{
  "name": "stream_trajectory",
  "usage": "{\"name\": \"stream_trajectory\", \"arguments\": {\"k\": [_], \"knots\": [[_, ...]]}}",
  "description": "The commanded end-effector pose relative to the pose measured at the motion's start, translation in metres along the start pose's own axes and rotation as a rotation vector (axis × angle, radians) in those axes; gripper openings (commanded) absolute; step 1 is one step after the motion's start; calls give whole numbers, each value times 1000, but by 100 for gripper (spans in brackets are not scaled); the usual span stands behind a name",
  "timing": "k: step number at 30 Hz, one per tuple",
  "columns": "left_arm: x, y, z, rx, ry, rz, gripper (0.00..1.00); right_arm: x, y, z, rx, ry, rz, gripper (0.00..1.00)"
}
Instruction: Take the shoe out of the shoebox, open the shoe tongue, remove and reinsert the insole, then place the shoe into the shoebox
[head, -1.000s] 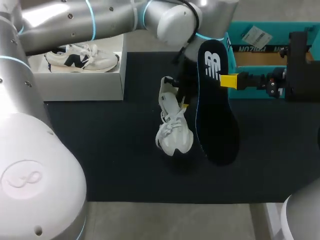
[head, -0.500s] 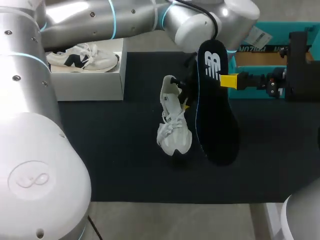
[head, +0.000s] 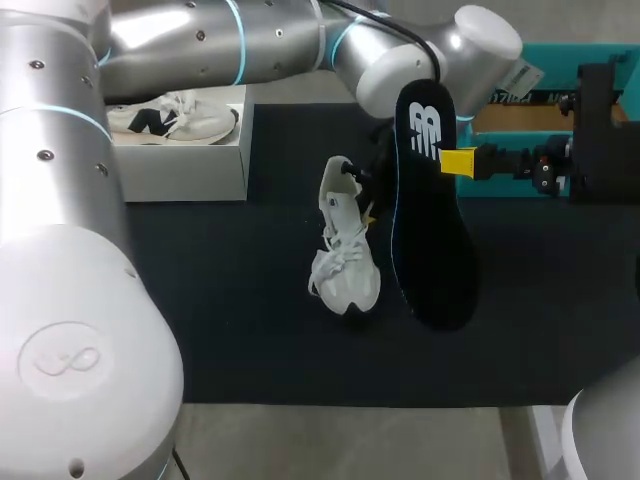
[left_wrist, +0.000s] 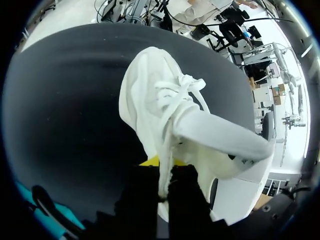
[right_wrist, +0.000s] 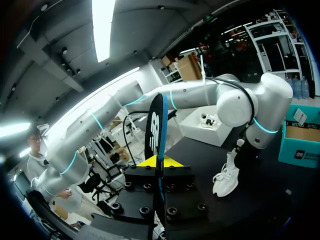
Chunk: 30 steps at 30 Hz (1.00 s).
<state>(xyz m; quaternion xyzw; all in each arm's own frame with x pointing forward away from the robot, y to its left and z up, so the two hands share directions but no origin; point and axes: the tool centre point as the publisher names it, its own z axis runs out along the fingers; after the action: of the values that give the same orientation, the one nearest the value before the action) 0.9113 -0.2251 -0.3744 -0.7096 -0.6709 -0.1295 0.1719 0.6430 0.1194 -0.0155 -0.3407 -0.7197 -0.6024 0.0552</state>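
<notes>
A white shoe (head: 345, 250) hangs toe-down over the black mat (head: 220, 300), heel uppermost. My left gripper (head: 368, 207) is shut on its side near the collar. In the left wrist view the shoe (left_wrist: 165, 110) stretches ahead of the gripper (left_wrist: 162, 165), laces and tongue facing up. My right gripper (head: 457, 162) is shut on the edge of a dark insole (head: 432, 220), held beside the shoe. In the right wrist view the insole (right_wrist: 156, 125) stands edge-on between the fingers of the gripper (right_wrist: 159, 162), with the shoe (right_wrist: 226, 172) beyond it.
A white shoebox (head: 170, 165) with a second shoe (head: 175, 118) in it stands at the back left. A teal box (head: 545, 55) sits at the back right, behind my right gripper. Bare mat lies in front of the shoe and insole.
My left arm's upper joints have swung to the right, and the shoe has shifted and turned slightly. The right gripper and insole have stayed put.
</notes>
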Motion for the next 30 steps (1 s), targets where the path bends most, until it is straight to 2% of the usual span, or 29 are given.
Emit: {"name": "stream_trajectory", "arguments": {"k": [1,6,7,9,10,11,17,22,30], "knots": [[-8,3,6,-2,13,9,0,0,0,3,0,-2,2,0],[-11,1,6,9,-3,16,0,0,0,3,0,-2,2,0],[-11,0,5,13,-11,14,18,0,0,3,0,-2,2,0],[-9,-2,1,17,-48,25,80,0,0,3,0,-2,2,0],[-8,-3,-1,20,-59,17,88,0,0,3,0,-2,2,0],[-7,-4,-3,22,-69,13,100,0,0,3,0,-2,2,0],[-3,-8,-24,41,-150,-5,100,0,0,3,0,-2,2,0],[3,-9,-48,70,-278,-51,100,0,0,3,0,-2,2,0],[11,-9,-87,-2,-486,-115,100,0,0,3,0,-2,2,0]]}}
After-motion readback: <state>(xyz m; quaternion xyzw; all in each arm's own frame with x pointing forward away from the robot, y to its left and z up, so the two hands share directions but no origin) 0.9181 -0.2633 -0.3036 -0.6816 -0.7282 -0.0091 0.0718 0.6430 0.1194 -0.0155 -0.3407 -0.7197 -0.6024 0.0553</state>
